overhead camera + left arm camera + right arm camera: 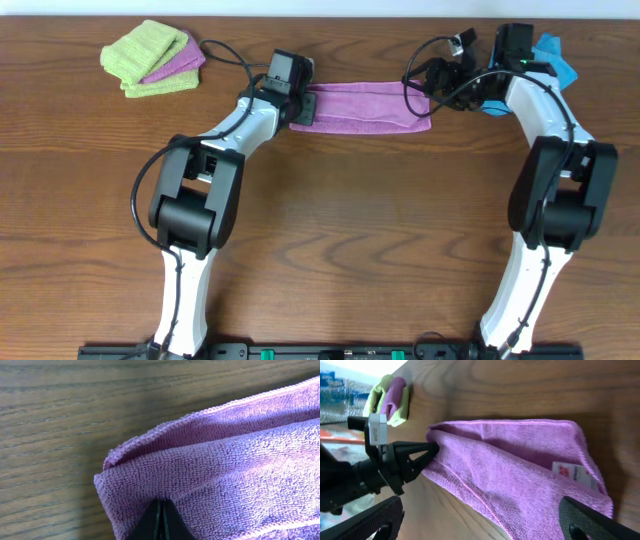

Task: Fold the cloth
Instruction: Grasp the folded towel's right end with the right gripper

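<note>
**A:** What's furthest left?

**B:** A stack of lime-green cloths (145, 50) with 1 spare purple cloth (182, 62) tucked in. It sits at the table's (330, 250) far-left corner, well apart from the work.

**A:** And the left gripper?

**B:** The left gripper (161, 520) has its 2 fingers pressed together on the left end of the cloth (365, 105), where the layers bunch. I judge it pins that end so the layers do not slide.

**A:** Where does the cloth lie?

**B:** At the far middle of the table. It is a long strip, already doubled over, and runs between both arms. Its white tag (569, 472) shows near the right end.

**A:** The right gripper?

**B:** The right gripper (438, 82) is spread wide at the cloth's right end and holds nothing. It looks placed to take that end and carry it across to the pinned one, which would halve the strip.

**A:** Beyond it?

**B:** A bright blue cloth (555, 55) lies just beside the right arm and plays no part.
</note>
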{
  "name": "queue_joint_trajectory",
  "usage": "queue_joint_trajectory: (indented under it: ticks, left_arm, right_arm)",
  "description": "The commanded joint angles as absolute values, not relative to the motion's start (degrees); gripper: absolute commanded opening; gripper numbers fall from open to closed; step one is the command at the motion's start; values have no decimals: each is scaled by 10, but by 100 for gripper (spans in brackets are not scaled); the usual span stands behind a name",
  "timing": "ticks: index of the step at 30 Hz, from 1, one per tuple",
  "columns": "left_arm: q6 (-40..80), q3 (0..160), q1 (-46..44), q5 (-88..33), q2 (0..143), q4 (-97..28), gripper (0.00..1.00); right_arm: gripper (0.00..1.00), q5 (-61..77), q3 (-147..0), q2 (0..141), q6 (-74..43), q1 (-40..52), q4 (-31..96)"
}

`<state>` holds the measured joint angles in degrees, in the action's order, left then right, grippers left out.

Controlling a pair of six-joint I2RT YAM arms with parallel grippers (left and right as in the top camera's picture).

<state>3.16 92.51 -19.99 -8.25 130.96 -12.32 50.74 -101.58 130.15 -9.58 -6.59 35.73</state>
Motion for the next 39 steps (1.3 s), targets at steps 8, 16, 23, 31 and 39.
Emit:
queue_joint_trajectory:
  ticks: [8, 16, 23, 31, 39]
  left_arm:
    - [32, 924, -211, -91, 1334, -143, 6]
    - [32, 924, -211, -91, 1334, -143, 6]
    - [32, 924, -211, -91, 1334, -145, 6]
    - [32, 924, -211, -91, 1334, -145, 6]
    - [32, 924, -211, -91, 1334, -148, 6]
  right_arm:
    - [99, 435, -1018, 1313, -109, -94, 402]
    - [99, 413, -1018, 1333, -112, -90, 411]
    - [99, 431, -1018, 1361, -128, -83, 404]
    - [99, 454, -1018, 1370, -146, -66, 393]
    - [80, 443, -1018, 1385, -148, -43, 398]
